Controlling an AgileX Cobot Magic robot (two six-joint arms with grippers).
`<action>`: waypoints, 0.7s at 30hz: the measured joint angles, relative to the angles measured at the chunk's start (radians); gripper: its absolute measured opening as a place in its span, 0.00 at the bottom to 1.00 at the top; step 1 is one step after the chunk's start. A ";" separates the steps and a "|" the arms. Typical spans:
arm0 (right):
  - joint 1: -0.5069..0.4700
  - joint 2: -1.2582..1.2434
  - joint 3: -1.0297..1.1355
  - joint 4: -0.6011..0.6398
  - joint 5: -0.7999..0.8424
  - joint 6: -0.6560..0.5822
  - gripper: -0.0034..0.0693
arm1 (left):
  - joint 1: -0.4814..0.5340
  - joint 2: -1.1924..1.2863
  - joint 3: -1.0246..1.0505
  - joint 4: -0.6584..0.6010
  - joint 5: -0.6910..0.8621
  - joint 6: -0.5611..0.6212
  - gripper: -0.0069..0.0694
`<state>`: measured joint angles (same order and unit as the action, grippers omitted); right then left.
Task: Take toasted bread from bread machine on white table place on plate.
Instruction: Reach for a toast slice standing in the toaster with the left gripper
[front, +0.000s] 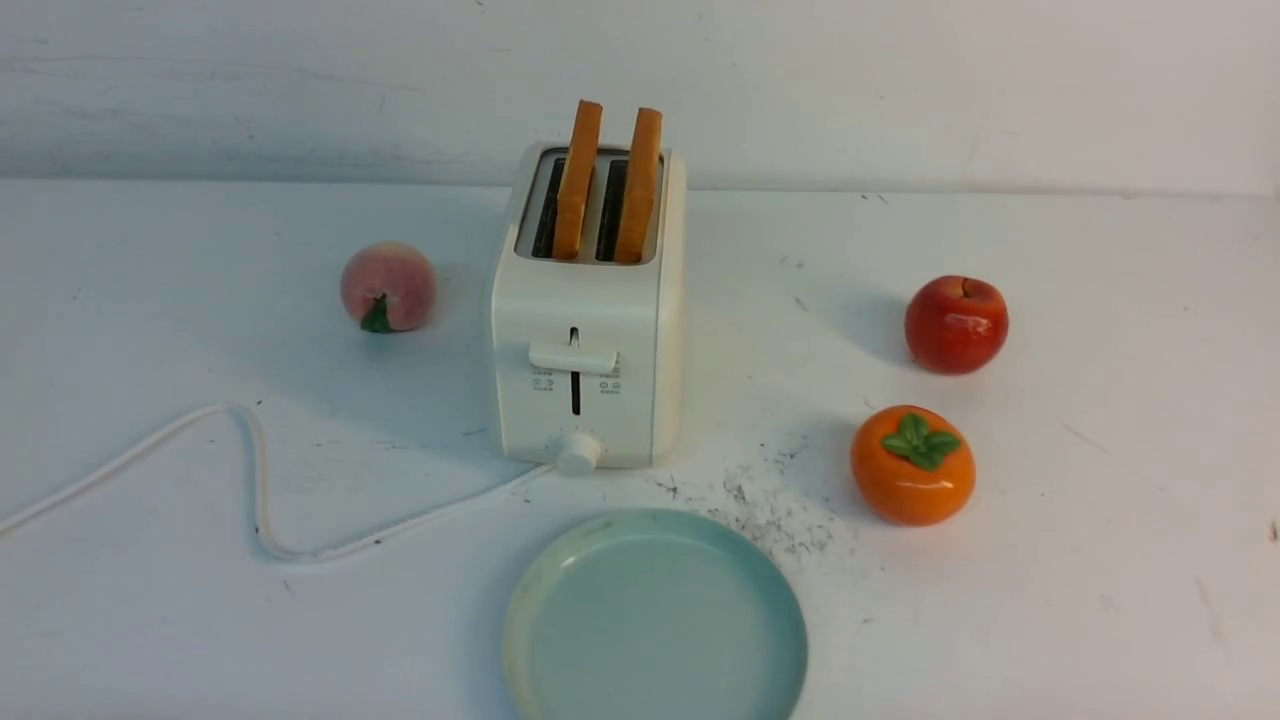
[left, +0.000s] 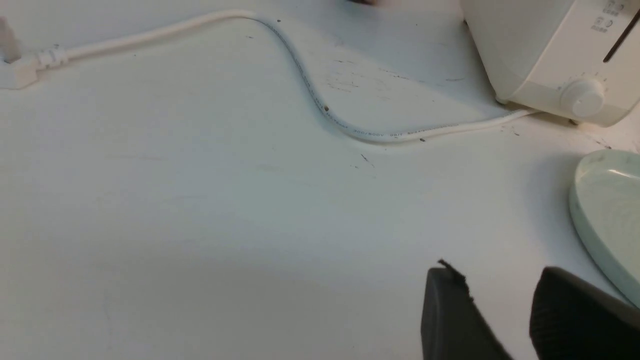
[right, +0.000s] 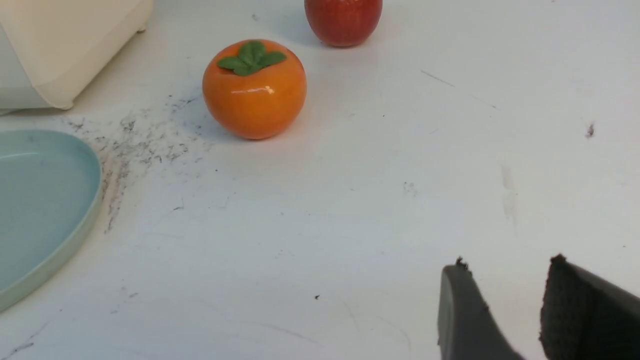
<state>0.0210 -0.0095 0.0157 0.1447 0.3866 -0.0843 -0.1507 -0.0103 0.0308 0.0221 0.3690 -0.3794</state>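
Scuffed counter: toast in toaster, plate bare. My left tool and right tool gape empty; next, grasp a slice.

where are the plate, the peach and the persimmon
plate (front: 655, 625), front view, bare middle of the dish
peach (front: 390, 280), front view, pink skin above its leaf
persimmon (right: 255, 102), right wrist view, glossy orange side below the leaves
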 joint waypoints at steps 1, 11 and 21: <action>0.000 0.000 0.000 0.000 0.000 0.000 0.38 | 0.000 0.000 0.000 -0.007 -0.046 0.000 0.40; 0.000 0.000 0.009 0.313 -0.093 0.111 0.38 | 0.000 0.000 0.000 -0.197 -0.614 -0.006 0.40; -0.005 0.000 0.009 0.741 -0.398 0.184 0.38 | 0.000 0.000 0.000 -0.400 -0.936 -0.024 0.31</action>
<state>0.0161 -0.0095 0.0249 0.8862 -0.0119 0.0999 -0.1507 -0.0103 0.0308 -0.3782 -0.5674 -0.4031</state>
